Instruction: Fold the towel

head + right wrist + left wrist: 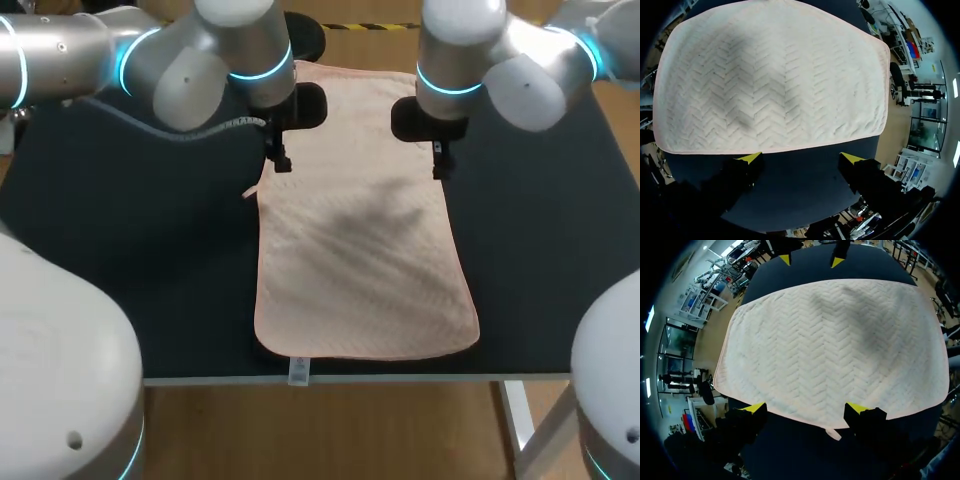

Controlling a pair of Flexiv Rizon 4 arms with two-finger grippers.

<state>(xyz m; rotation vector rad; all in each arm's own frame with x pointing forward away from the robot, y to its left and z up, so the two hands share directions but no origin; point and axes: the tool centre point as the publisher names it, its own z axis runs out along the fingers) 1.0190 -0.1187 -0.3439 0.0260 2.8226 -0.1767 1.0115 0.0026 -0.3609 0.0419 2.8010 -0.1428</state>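
A pale pink towel (360, 250) with a zigzag weave lies flat and unfolded on the dark table (120, 250), its long side running from the far edge toward the front. My left gripper (280, 160) hangs over the towel's left long edge, open and holding nothing. In the left wrist view the towel (835, 345) spreads ahead of the left gripper (806, 408), whose yellow tips stand right at the near hem. My right gripper (438, 165) hangs over the opposite long edge, also open. In the right wrist view the right gripper (800, 159) sits just outside the towel (770, 75).
A white label (298, 372) hangs from the towel's front hem over the table's front edge. A small tab (832, 432) sticks out of the left hem near my left gripper. Bare dark tabletop (560, 230) lies on both sides of the towel.
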